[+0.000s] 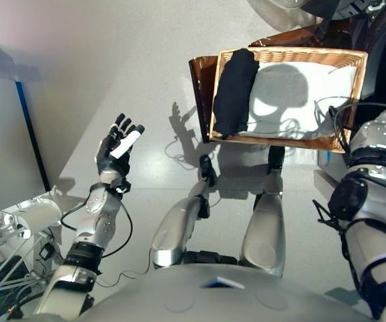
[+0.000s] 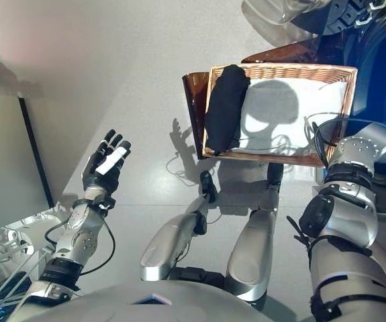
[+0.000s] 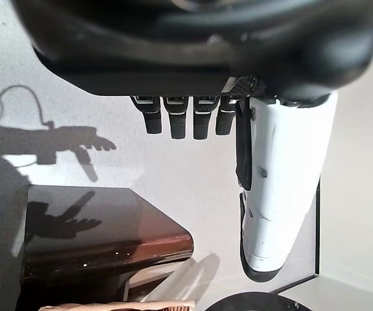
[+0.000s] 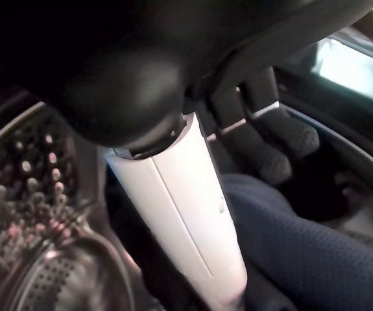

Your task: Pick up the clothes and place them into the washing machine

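Left hand (image 1: 117, 149) at mid-left of the head views, raised over bare floor (image 1: 146, 60), fingers straight and spread, palm empty; its wrist view confirms straight fingers and the white-covered thumb with nothing between them. Well apart from any clothing.

Centre to upper right: wicker basket (image 1: 354, 87) with white lining, resting on a dark brown stand (image 1: 201, 74). A dark rolled garment (image 1: 235, 94) lies along the basket's left side, touching its left wall. Rest of the lining is bare.

Right arm runs up the right edge; the right hand is cut off from both head views. Its wrist view shows the right hand (image 4: 264, 139) inside the washing machine drum (image 4: 24, 194), perforated metal at left. A dark blue cloth (image 4: 303, 246) lies just below the fingers and white thumb cover; fingers look bent above it, but contact is hard to make out, so I cannot tell whether they grip it.
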Motion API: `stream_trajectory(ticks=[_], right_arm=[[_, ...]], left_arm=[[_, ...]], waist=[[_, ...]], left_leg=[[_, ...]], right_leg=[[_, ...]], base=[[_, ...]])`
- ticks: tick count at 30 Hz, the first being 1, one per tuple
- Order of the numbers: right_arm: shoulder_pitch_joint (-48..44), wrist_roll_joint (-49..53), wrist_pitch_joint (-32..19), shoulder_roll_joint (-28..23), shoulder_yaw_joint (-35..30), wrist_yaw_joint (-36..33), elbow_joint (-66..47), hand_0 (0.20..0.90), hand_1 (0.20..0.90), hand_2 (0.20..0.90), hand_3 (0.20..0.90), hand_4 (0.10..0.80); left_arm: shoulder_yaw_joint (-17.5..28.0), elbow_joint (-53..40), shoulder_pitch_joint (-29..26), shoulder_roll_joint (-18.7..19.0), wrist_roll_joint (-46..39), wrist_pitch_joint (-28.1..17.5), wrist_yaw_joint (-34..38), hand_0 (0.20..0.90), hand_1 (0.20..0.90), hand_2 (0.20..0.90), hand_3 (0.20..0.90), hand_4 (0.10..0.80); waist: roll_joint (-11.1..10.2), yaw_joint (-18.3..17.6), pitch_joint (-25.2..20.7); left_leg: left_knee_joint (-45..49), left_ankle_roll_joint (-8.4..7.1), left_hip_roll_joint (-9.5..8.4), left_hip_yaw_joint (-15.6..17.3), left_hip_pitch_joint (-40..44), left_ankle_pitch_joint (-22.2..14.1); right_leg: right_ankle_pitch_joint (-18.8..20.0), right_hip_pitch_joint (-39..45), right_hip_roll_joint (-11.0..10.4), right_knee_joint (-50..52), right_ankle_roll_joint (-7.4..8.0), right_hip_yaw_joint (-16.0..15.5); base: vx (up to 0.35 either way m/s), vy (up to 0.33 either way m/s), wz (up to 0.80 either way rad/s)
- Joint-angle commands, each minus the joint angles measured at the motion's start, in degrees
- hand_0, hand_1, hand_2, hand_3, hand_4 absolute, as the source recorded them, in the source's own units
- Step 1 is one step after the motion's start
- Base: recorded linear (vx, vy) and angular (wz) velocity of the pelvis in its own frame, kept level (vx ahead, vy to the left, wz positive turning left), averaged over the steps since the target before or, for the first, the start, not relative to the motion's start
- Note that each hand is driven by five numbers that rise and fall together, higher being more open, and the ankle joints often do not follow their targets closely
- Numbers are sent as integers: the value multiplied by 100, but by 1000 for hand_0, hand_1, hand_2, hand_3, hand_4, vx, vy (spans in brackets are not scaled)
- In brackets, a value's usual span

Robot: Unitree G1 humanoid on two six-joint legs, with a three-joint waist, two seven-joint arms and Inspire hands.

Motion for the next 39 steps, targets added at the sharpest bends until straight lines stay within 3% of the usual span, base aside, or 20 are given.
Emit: stream_trajectory(ticks=[1,2,20,26,39], right_arm=[[-20,-172,-552,-791,255,34,-92,787,787,787,787,720],[-41,-150,-558,-781,273,48,-98,900,900,900,900,800],[91,-150,-235,-449,595,346,31,900,900,900,900,800],[416,-130,133,87,961,1008,113,900,900,900,900,800],[999,-532,625,542,1393,1410,238,900,900,900,900,800]], left_arm=[[129,-309,60,260,-33,-345,100,900,900,900,900,800],[130,-314,59,266,-33,-351,98,900,900,900,900,800],[191,-340,106,302,-54,-362,90,900,900,900,900,800],[201,-330,78,241,-65,-430,7,900,900,900,900,800],[351,-156,111,212,27,-493,-113,900,900,900,900,800]], waist=[[57,9,-523],[58,17,-529],[-34,15,-514],[-145,29,-459],[-292,12,-472]], left_leg=[[-46,-745,139,-74,-84,60],[-46,-744,139,-79,-80,58],[-46,-714,153,-44,27,26],[-46,-692,190,-18,106,18],[-46,-658,224,0,304,-22]], right_leg=[[-942,-402,36,1017,-100,165],[-940,-392,36,1014,-100,169],[-963,-316,51,1039,-117,166],[-966,-276,71,1048,-121,165],[-957,-87,77,982,-129,155]], base=[[0,0,0],[0,0,0],[0,0,0],[-3,-6,-2],[-3,-2,0]])
